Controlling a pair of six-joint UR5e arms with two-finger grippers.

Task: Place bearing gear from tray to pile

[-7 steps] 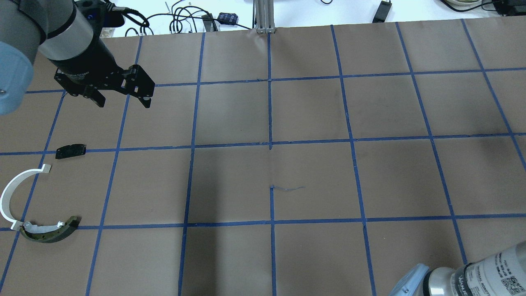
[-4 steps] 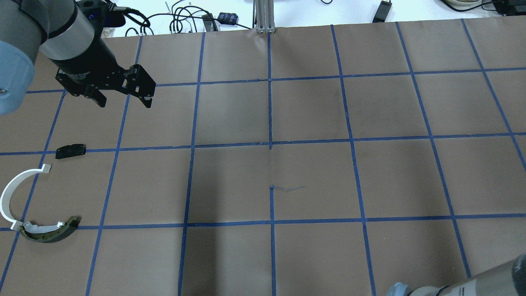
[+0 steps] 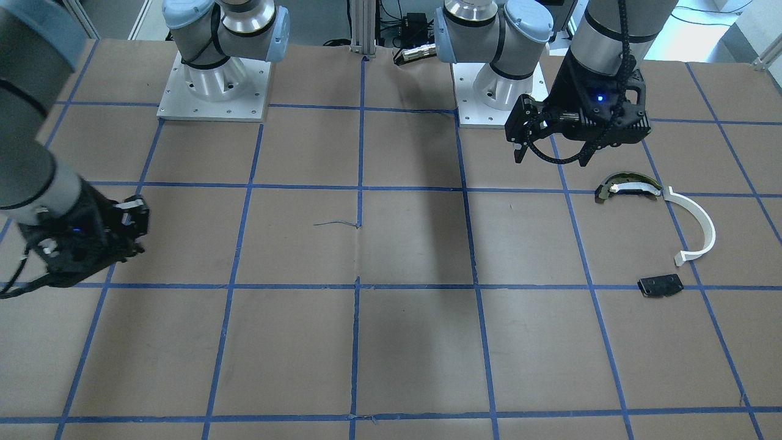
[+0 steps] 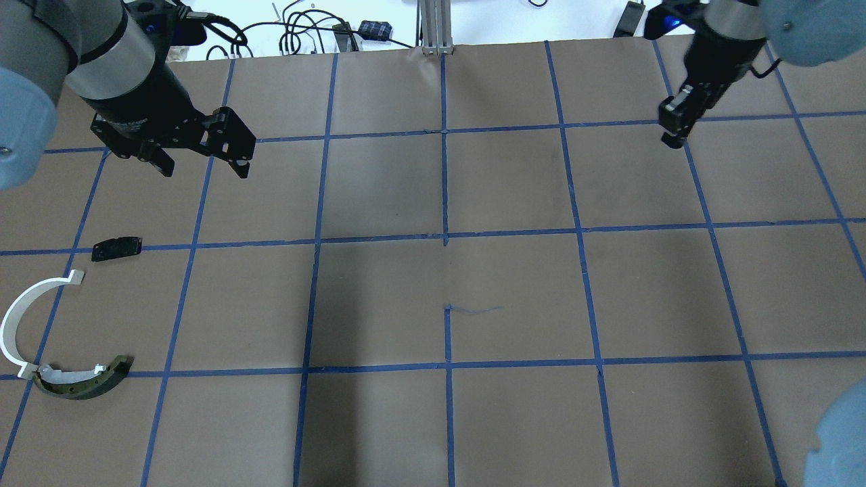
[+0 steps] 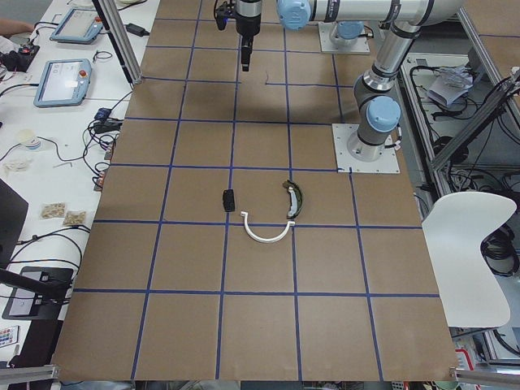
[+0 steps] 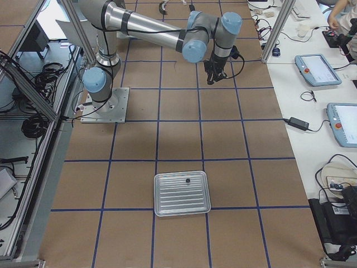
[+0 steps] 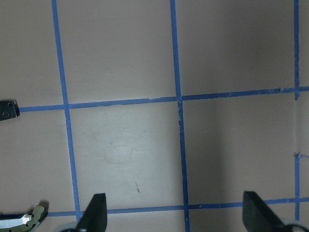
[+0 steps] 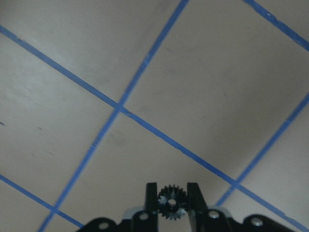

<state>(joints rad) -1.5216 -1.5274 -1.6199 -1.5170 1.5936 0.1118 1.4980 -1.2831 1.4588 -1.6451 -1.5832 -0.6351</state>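
My right gripper [image 8: 172,203] is shut on a small black bearing gear [image 8: 172,201] with a silver centre. In the overhead view it [image 4: 673,137] hangs over the far right of the table. The pile lies at the near left: a white half-ring arc [image 4: 13,318], a dark curved piece with a cream strip [image 4: 84,382] and a flat black plate [image 4: 116,248]. My left gripper [image 4: 203,169] is open and empty, above the table beyond the black plate. The metal tray [image 6: 159,195] shows only in the exterior right view, with one small dark part [image 6: 188,180] in it.
The table is brown paper with a blue tape grid. An aluminium post [image 4: 436,27] and cables stand at the far edge. The two arm bases [image 3: 214,79] sit on the robot's side. The pile also shows in the front view, white arc [image 3: 699,220].
My right arm has swung from the bottom right corner of the overhead view to the far right of the table. My left arm and the pile have not moved.
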